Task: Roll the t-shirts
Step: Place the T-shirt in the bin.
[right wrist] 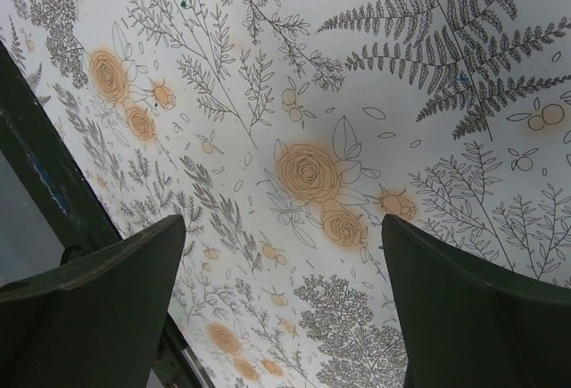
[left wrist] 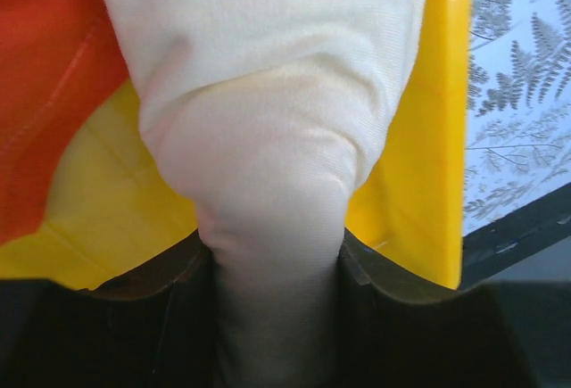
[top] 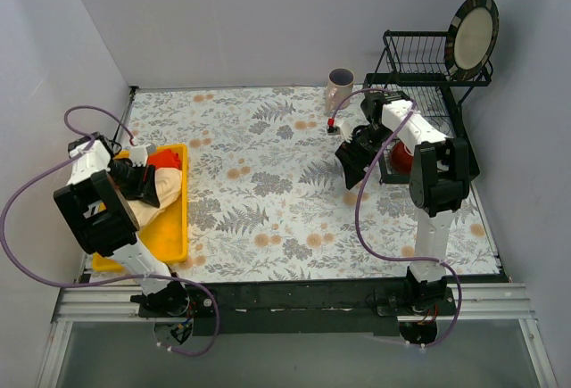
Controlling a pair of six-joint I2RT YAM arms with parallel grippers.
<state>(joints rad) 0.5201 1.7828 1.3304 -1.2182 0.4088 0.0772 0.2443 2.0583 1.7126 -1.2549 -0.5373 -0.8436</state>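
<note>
With the left gripper (left wrist: 277,299) pinching the cream t-shirt (left wrist: 268,94), lifting may drag the perhaps tangled red-orange shirt (left wrist: 45,67) along, while the right gripper (right wrist: 284,227) gapes empty.

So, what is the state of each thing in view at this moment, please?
cream t-shirt: bunched, pinched by the left gripper, in the yellow tray
red-orange garment: crumpled in the tray
right gripper: open, empty, above the table
mug: upright
plate: on edge in the dish rack
</note>
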